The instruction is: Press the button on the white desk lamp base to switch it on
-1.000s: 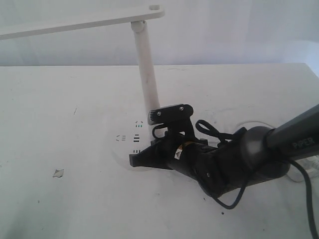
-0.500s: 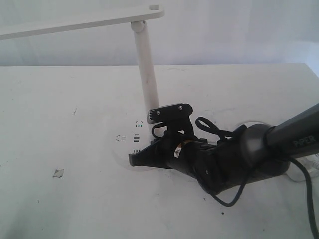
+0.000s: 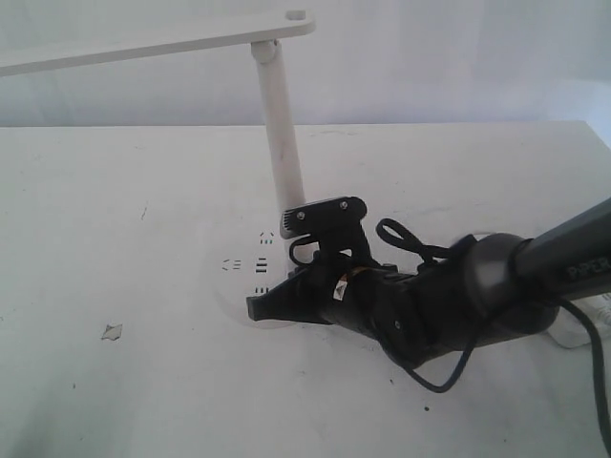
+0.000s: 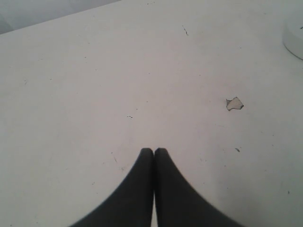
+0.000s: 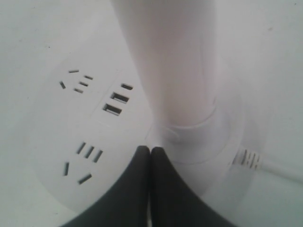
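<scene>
While the right gripper (image 3: 254,307) lies low across the white desk lamp base (image 3: 239,284), its tip sits at the same spot as a second ago. Only the arm behind it differs: the bulky wrist joint (image 3: 496,286) has risen a little away from the table (image 3: 115,219). The lamp has not shifted. Its stem (image 3: 283,134) rises from the back of the base, and the long flat head (image 3: 143,40) reaches off to the left of the exterior view.

In the right wrist view the two black fingers (image 5: 137,189) are pressed flat together with nothing between them, and their tips rest on the base at the foot of the stem's collar. A faint curved outline just beside those tips appears to be the button (image 5: 166,136). White on white, it is hard to be sure, and I cannot tell whether the tips bear on it. The socket slots (image 5: 85,156) and USB slots (image 5: 118,98) lie apart from the fingertips, on the side of the base away from the cable (image 5: 284,170).

The left gripper (image 4: 154,151) is out of the exterior view. Its own camera shows its jaws clenched on nothing above bare table, with a small pale scrap (image 4: 234,103) lying near.
</scene>
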Controlling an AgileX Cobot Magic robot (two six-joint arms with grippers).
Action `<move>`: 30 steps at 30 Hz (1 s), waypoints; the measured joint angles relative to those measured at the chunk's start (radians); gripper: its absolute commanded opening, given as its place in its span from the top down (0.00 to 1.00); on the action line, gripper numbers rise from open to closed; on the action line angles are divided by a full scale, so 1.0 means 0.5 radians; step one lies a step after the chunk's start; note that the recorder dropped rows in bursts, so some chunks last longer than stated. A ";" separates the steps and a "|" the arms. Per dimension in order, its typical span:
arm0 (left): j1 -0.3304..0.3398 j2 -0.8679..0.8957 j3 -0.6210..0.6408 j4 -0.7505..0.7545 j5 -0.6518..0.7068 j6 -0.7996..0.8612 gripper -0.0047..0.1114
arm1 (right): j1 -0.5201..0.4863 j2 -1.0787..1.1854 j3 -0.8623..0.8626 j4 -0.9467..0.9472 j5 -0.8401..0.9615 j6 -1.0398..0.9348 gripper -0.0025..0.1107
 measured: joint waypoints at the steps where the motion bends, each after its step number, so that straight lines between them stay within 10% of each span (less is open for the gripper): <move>1: 0.000 0.000 0.000 0.000 0.000 0.000 0.96 | 0.000 -0.003 -0.006 -0.008 0.013 -0.003 0.98; 30: 0.000 0.000 0.000 0.000 0.000 0.000 0.96 | -0.004 -0.051 -0.029 -0.074 0.175 -0.162 0.98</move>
